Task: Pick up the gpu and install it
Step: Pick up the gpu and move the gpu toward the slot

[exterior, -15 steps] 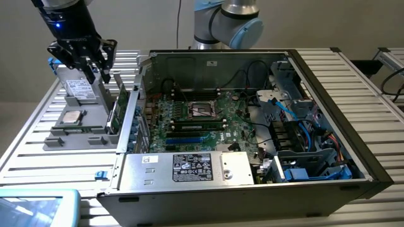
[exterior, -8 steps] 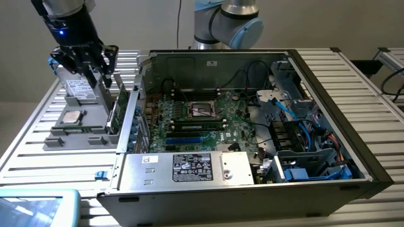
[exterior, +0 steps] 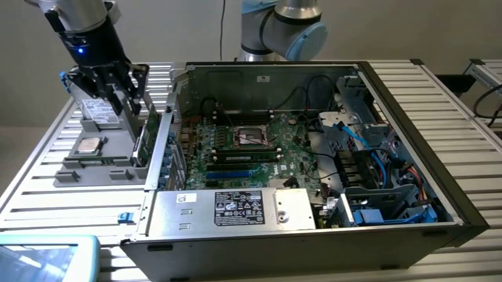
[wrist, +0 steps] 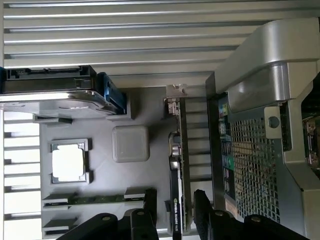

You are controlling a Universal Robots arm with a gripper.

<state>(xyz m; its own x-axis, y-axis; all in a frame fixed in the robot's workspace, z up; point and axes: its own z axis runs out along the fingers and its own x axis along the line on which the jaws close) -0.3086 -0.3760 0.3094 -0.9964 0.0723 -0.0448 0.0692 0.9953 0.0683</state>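
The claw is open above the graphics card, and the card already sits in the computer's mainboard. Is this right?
No. The graphics card stands in the grey holder beside the computer, not in its mainboard; the wrist view shows it. The claw is open above it.

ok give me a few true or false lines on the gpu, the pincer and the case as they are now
1. The gpu stands on edge in the grey holder. True.
2. The pincer is shut on the gpu. False: its jaws stand open over the card, which sits in the holder.
3. The computer case is open, its motherboard showing. True.
4. The holder sits at the exterior view's right of the case. False: it sits at the left.
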